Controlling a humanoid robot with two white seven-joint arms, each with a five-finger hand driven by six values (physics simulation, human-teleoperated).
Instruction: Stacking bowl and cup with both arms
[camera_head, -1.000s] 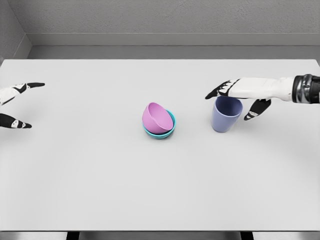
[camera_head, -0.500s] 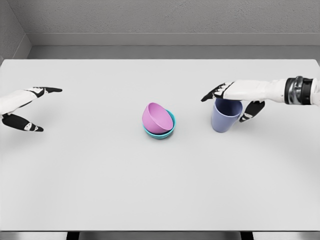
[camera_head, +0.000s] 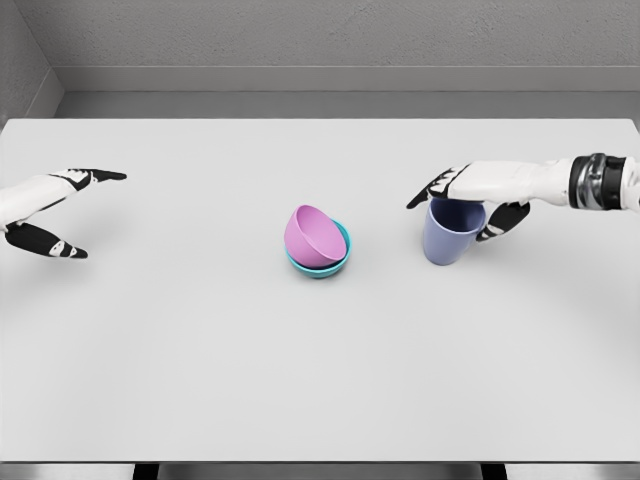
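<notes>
Pink bowl (camera_head: 313, 236) sits tilted inside the teal bowl (camera_head: 338, 259) at table centre, its opening facing right and slightly up; only the teal rim and lower right side show past it. Both are on the white table (camera_head: 200, 350).

Blue-violet cup (camera_head: 450, 232) stands upright to the right of the bowls, apart from them, leaning a little, mouth up.

Right hand (camera_head: 468, 195) comes in from the right edge and is over the cup: fingers (camera_head: 428, 190) stretch across the top of the rim toward the left, thumb (camera_head: 503, 219) is down by the cup's right side. The hand brackets the cup, but real contact can't be confirmed from this view. The cup base looks to be on the table. Calling the grip undetermined: fingers look extended rather than wrapped. A dark band with metal rings shows on the right wrist (camera_head: 602, 181) near the frame edge.

Left hand (camera_head: 48, 205) is at the far left, well apart from the bowls, above the table surface. It is spread and holds nothing: upper finger (camera_head: 98, 176) points right, thumb (camera_head: 48, 243) lower and also pointing right, with a clear gap between.

Grey wall (camera_head: 320, 40) runs behind the table's far edge.
</notes>
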